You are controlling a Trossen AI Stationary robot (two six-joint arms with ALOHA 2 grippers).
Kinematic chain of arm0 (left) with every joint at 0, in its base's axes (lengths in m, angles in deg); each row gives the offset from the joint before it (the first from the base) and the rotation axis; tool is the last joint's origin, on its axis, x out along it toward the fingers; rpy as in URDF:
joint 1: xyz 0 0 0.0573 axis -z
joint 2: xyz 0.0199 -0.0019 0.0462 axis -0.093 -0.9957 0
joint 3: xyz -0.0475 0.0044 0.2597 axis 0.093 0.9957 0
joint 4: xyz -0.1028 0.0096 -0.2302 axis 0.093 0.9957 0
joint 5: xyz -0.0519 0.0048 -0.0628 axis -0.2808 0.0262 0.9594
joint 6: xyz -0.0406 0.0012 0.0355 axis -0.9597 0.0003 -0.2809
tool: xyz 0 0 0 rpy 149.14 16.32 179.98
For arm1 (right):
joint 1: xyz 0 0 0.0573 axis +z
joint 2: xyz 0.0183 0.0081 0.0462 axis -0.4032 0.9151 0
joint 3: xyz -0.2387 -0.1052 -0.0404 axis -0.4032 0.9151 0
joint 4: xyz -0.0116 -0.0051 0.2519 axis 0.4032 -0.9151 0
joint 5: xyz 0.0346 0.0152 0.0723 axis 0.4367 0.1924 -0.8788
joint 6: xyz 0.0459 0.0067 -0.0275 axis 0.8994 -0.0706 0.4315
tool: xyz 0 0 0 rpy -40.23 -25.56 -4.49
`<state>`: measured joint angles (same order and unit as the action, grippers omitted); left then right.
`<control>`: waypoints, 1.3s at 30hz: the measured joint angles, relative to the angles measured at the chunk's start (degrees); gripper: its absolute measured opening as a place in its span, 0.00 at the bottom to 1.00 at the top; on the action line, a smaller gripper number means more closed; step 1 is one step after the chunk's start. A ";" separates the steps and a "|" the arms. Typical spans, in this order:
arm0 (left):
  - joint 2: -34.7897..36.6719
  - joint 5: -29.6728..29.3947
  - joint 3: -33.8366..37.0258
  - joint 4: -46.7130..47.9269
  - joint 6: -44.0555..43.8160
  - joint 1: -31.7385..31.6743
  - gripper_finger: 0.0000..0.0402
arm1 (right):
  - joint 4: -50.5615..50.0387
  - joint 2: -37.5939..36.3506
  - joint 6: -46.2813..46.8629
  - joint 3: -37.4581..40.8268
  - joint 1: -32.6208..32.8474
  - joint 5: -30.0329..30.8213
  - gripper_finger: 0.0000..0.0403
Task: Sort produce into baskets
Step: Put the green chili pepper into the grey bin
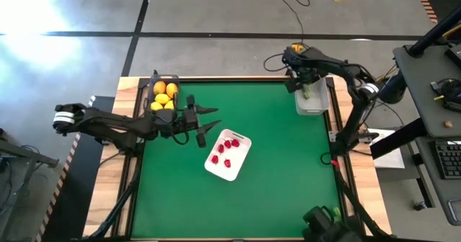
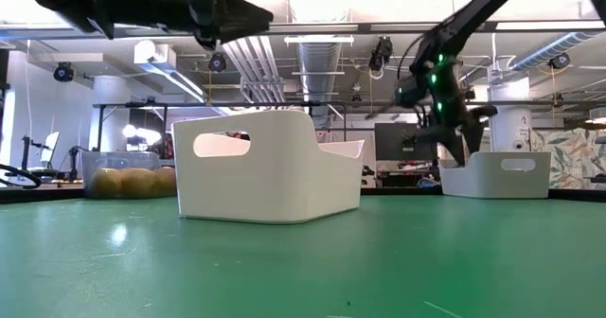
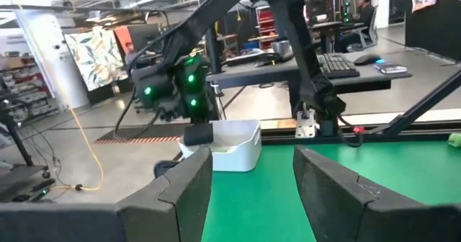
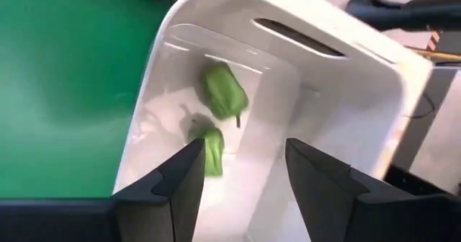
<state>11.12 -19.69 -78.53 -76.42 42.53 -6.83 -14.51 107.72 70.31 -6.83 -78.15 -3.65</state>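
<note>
No readable text, labels, brands, numbers or signs anywhere in view.

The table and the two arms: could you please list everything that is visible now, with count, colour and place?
Table: one, green top, wooden frame.
Dark bin: one, at the table's far left corner.
Lemons and orange citrus: about five, yellow and orange, inside the dark bin.
White tray: one, near the table's middle.
Red berries: about six, in the white tray.
Pale bin: one, far right edge.
Green pieces: two, inside the pale bin.
Left gripper: open, empty, beside the white tray.
Right gripper: open, above the pale bin.
</note>
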 joint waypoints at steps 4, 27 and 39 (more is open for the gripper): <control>2.95 0.04 -0.01 2.96 -0.29 0.04 0.44 | -0.80 -6.35 1.61 -0.59 4.44 -2.16 0.43; 4.50 -2.37 -0.02 3.10 -5.70 2.24 0.44 | 0.00 -18.82 64.71 17.95 86.27 -33.13 0.47; 3.03 -2.38 -0.02 3.26 -10.10 8.87 0.44 | 11.63 -7.24 90.65 12.37 100.35 -47.88 0.70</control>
<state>14.15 -22.06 -78.55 -73.16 32.43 2.04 -2.88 100.48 160.96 5.54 22.20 -51.53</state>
